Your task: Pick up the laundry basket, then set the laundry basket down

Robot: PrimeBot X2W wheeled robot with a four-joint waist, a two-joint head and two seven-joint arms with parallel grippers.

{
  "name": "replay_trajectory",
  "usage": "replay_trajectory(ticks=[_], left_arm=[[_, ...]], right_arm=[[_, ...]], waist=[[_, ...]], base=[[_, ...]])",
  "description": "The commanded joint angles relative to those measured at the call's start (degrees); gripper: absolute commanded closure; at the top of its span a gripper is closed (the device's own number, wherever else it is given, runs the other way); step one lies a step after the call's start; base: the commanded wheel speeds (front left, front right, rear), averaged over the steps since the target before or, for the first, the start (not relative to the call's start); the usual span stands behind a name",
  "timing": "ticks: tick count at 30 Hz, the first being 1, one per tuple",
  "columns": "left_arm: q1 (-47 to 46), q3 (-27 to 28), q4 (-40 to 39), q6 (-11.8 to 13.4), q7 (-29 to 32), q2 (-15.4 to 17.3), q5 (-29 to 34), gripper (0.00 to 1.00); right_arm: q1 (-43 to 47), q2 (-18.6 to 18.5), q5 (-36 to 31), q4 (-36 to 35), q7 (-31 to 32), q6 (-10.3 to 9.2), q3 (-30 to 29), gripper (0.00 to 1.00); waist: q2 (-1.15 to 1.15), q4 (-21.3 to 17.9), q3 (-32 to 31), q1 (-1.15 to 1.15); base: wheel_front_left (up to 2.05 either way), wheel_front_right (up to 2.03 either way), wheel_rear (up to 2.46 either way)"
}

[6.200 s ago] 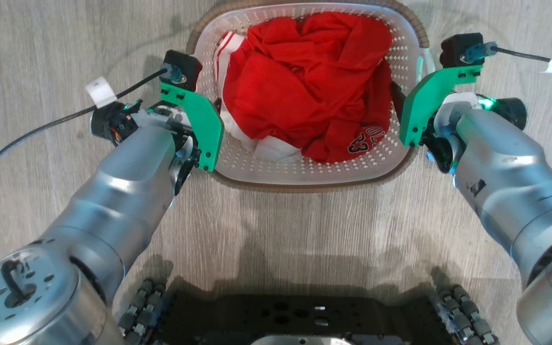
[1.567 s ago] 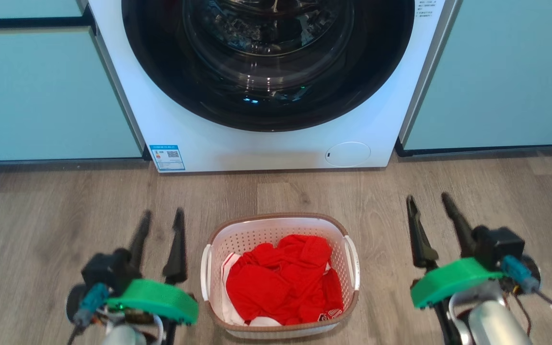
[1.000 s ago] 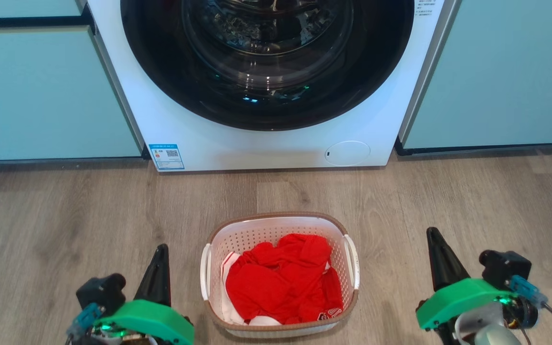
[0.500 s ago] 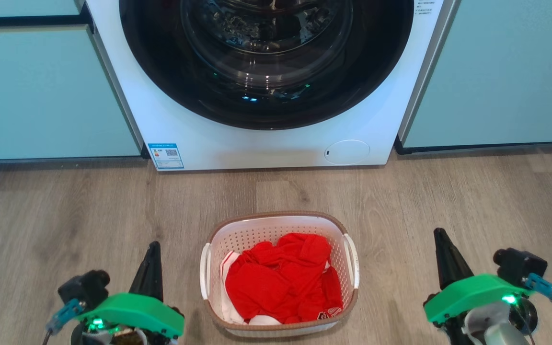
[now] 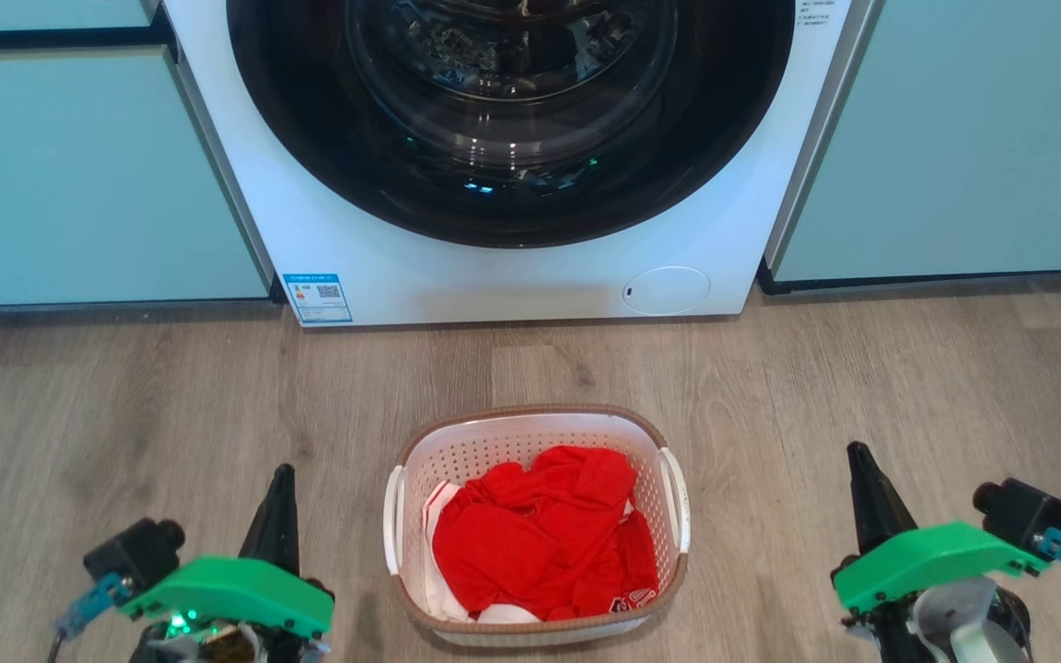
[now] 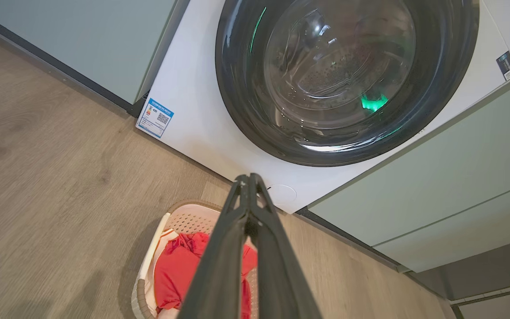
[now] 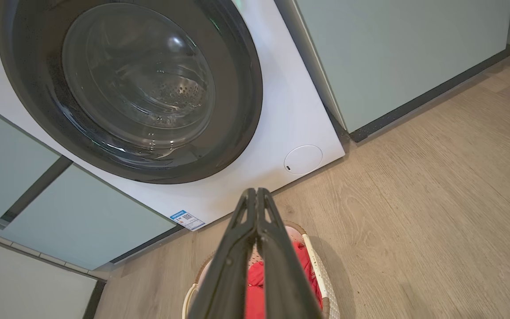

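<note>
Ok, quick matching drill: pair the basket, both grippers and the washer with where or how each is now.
1 laundry basket
2 left gripper
3 right gripper
4 washing machine

a shut, to the basket's right, clear of it
b on the floor, red clothes inside
c beyond the basket, between green cabinets
d shut, to the basket's left, clear of it

Pairs: 1-b, 2-d, 3-a, 4-c
</note>
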Motion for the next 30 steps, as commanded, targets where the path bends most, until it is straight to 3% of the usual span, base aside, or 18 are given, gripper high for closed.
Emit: replay_trajectory(ticks=[1, 30], left_arm=[[-3.8, 1.5, -1.7, -0.4, 0.3, 0.6, -1.5, 1.0], [-5.7, 5.8, -0.8, -2.4, 5.2, 0.8, -19.5, 1.0]], right_arm=[[-3.5, -0.8, 1.7, -1.6, 0.4, 0.03, -0.4, 1.0], [-4.4, -1.0, 20.7, -1.2, 5.0, 0.05, -3.5, 1.0]], waist=[[0.0, 0.0, 0.0, 0.0], [0.0, -0.2, 0.4, 0.0]], base=[[0.0, 0.0, 0.0], [0.0, 0.0, 0.0]])
